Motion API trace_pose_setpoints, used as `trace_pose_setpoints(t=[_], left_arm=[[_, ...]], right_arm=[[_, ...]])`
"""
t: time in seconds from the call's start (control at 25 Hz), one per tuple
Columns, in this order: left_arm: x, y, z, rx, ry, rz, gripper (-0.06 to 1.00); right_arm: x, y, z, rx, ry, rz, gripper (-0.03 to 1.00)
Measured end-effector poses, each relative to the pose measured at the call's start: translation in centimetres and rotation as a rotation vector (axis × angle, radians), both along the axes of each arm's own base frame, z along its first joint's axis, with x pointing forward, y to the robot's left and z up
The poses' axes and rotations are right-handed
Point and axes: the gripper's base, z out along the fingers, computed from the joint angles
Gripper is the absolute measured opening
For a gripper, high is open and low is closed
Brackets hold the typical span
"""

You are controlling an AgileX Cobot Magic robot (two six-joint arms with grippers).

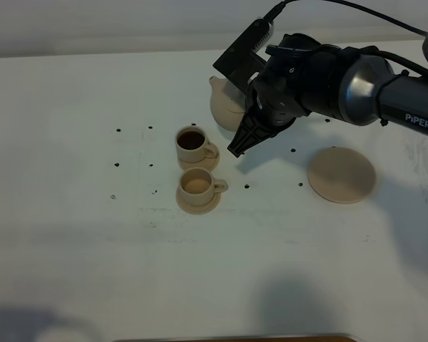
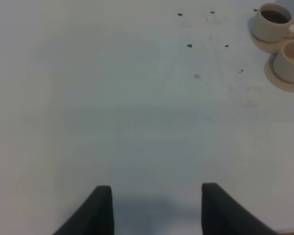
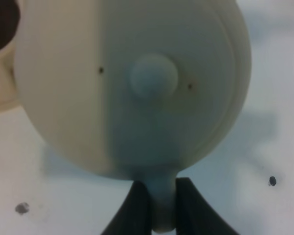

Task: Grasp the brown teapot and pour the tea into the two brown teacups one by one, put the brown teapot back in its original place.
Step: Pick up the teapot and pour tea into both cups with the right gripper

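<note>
The right tool (image 1: 240, 142) is clamped on the handle (image 3: 162, 205) of the teapot (image 1: 223, 107), one finger (image 3: 137, 208) on each side of the loop. The teapot is held up over the back of the worktop (image 1: 71, 178), just behind and right of the far cup (image 1: 191, 142). The black arm (image 1: 342, 78) covers most of it from above. In the right wrist view the teapot (image 3: 137, 98) fills the frame, with its knob (image 3: 153, 76) facing the camera, a soft shadow on the worktop beside it and the dark rim of the far cup at one corner. The far cup holds dark tea. The near cup (image 1: 197, 184), just in front of it, is empty, and each stands on its own small saucer (image 1: 200, 204). The big saucer (image 1: 341, 175) lies bare, well to the right of the cups, under the arm's reach. Small black dots (image 1: 118, 130) are scattered around the cups. The left tool (image 2: 157, 200) hangs over bare worktop with its fingers apart, well away from both cups (image 2: 272, 22).
</note>
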Motion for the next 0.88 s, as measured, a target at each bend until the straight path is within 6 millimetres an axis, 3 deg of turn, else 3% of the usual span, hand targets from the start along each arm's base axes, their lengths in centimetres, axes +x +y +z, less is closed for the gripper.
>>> trace_pose_setpoints(t=[0.44, 0.88], left_arm=[[0.0, 0.0, 0.0, 0.000, 0.000, 0.000, 0.48], [0.0, 0.0, 0.0, 0.000, 0.000, 0.000, 0.48]], right_arm=[[0.4, 0.0, -4.5, -0.038, 0.113, -0.001, 0.09], [0.4, -0.1, -4.4, -0.055, 0.116, 0.007, 0.09]])
